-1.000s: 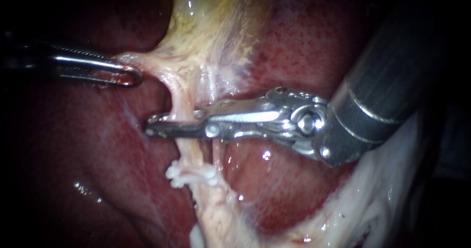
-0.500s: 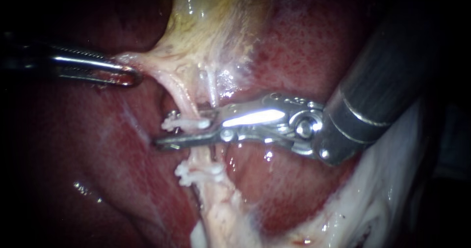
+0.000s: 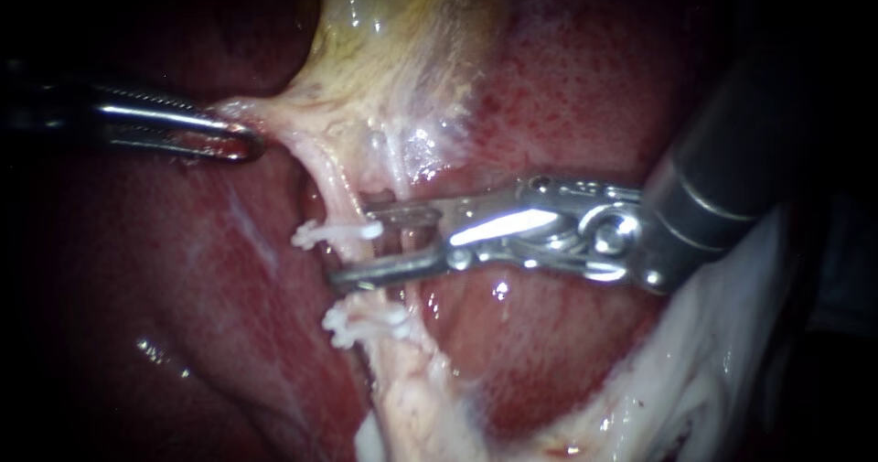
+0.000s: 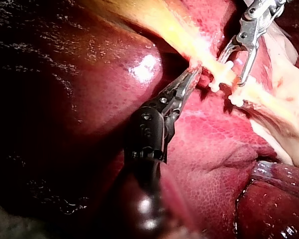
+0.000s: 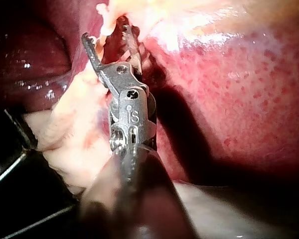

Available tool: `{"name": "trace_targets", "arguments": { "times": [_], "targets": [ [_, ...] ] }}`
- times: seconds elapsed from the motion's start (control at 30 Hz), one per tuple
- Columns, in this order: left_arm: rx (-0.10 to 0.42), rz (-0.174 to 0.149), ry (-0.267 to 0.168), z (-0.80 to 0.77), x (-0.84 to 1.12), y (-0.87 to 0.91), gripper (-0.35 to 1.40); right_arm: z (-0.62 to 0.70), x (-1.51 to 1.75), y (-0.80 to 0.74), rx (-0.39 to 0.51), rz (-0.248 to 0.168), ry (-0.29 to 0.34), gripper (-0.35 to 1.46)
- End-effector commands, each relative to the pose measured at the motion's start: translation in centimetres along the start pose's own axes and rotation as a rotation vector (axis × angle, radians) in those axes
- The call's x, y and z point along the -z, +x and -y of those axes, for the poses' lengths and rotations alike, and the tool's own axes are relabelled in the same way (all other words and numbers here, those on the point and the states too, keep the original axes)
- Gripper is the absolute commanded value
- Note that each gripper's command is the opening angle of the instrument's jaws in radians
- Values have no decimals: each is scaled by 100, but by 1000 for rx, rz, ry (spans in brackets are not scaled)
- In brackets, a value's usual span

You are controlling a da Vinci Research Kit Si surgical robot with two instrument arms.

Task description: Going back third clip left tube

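Dark red liver [image 3: 567, 87] lay behind the yellowish gallbladder [image 3: 393, 32]. The right instrument [image 3: 355, 245] held its pincer open, a clear gap showing and nothing gripped, with its tips at the left tube [image 3: 340, 192]. The left instrument [image 3: 245, 140] had its pincer closed on pale tissue [image 3: 274, 114] below the gallbladder. A white clip [image 3: 334, 234] crossed the left tube just beside the upper tip, and more white clips [image 3: 361, 325] sat lower down.

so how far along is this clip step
Done: the upper clip sits across the left tube, above the lower clips. In hand: the right tool has its jaws open either side of that clip, while the left tool holds tissue taut. Left: drawing the right tool clear of the tube.
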State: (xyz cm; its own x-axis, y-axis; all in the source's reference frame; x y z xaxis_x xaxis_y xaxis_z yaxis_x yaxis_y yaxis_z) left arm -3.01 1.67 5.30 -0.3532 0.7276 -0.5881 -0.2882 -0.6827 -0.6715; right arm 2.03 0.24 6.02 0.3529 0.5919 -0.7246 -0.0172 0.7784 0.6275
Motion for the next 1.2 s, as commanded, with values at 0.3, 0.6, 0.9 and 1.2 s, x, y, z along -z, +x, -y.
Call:
{"name": "trace_targets", "arguments": {
  "times": [0.3, 0.6, 0.9, 1.2],
  "targets": [
    [0, -1, -1, 0, 1, 0, -35, 20, 74, -2, 286, 66, -97, 50],
    [0, -1, -1, 1, 0, -1, -35, 25, 143, -3, 334, 74, -110, 50],
    [-3, -2, 4, 6, -17, -5, -35, 25, 161, -4, 342, 73, -90, 50],
    [-12, 12, -1, 28, -58, -16, -35, 26, 161, -5, 342, 71, -78, 50]
  ]
}}
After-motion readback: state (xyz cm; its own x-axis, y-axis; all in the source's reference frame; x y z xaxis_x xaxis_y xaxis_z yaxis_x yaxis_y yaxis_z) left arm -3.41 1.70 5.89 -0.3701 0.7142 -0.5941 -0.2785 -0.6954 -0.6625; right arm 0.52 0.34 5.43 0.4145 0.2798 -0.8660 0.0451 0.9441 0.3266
